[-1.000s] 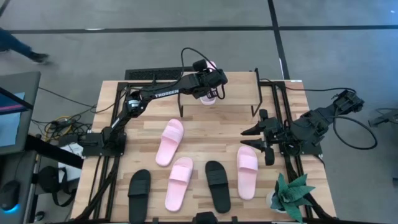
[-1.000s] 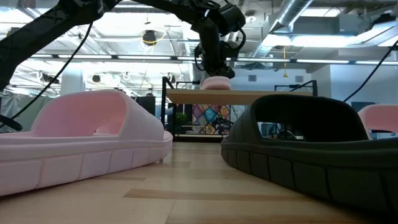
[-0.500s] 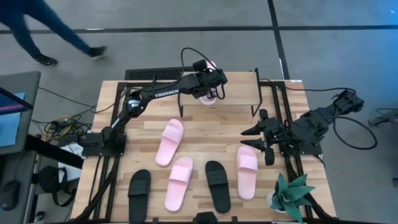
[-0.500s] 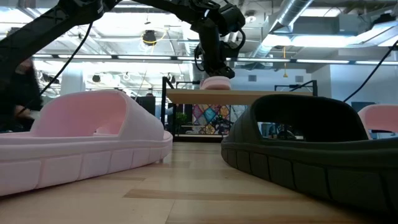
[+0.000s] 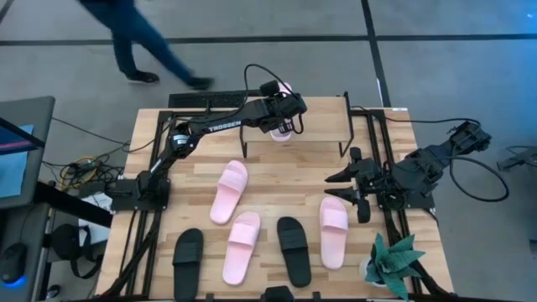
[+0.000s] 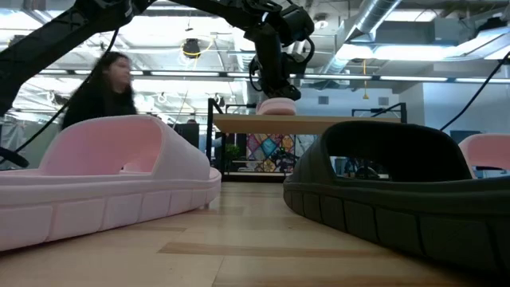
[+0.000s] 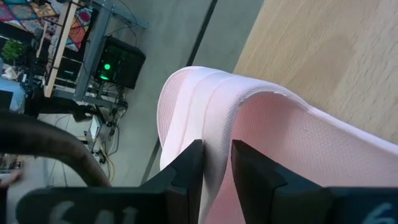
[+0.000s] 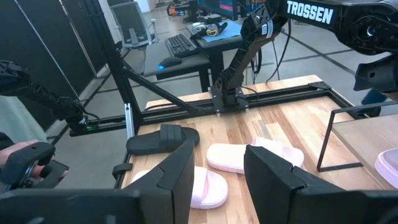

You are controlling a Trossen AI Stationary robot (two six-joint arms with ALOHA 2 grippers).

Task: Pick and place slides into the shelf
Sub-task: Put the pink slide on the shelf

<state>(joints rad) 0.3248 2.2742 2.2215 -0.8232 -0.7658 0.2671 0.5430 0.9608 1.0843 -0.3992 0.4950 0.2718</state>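
Your left end effector (image 5: 289,117) clamps 1 pink slide (image 7: 261,143) over the shelf (image 5: 323,126) at 12 o'clock; lower, then release.

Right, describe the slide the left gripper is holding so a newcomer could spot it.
Find the shelf at the table's far edge. On its top board, left of the middle, the left gripper is shut on a pink slide. It is the only slide on the shelf; the other five lie on the tabletop.
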